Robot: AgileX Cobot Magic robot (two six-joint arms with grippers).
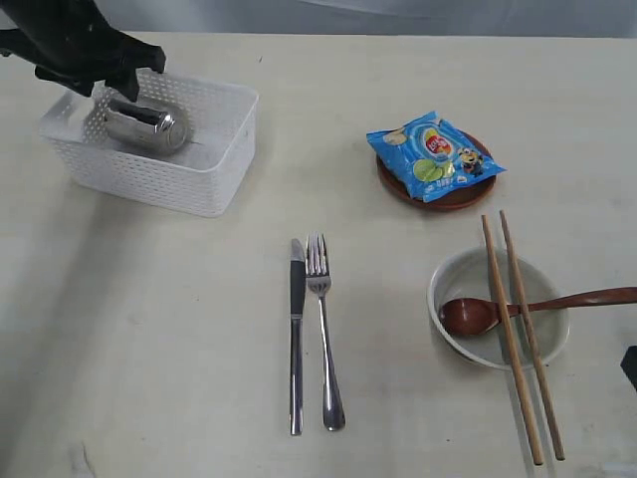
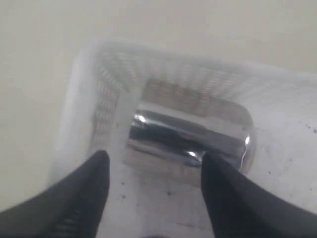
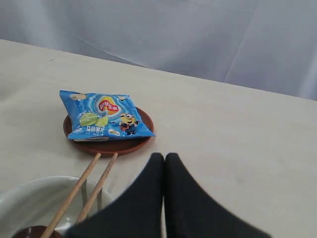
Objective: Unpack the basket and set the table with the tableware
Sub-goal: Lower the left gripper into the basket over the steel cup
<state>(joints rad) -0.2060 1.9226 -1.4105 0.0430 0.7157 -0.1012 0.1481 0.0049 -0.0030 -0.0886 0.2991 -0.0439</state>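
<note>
Cup (image 1: 147, 126) in basket (image 1: 214, 169), upper left; knife (image 1: 297, 339) left of fork (image 1: 323, 339), lower centre; chip bag (image 1: 433, 154) on plate (image 1: 453, 197), upper right; chopsticks (image 1: 523, 339) across bowl (image 1: 453, 274), spoon (image 1: 473, 314) in it, lower right.

- The exterior view looks steeply down from high above the tabletop (image 1: 149, 329), with the basket (image 1: 199, 184) at upper left and the plate (image 1: 448, 202) at upper right.
- The left wrist view peers closely into the basket past the left tool (image 2: 154, 157); both views share the cup (image 2: 188, 136).
- The right wrist view sits low behind the right tool (image 3: 165, 157), facing across the tabletop toward a grey backdrop (image 3: 198, 34); it shares the plate with the exterior view.
</note>
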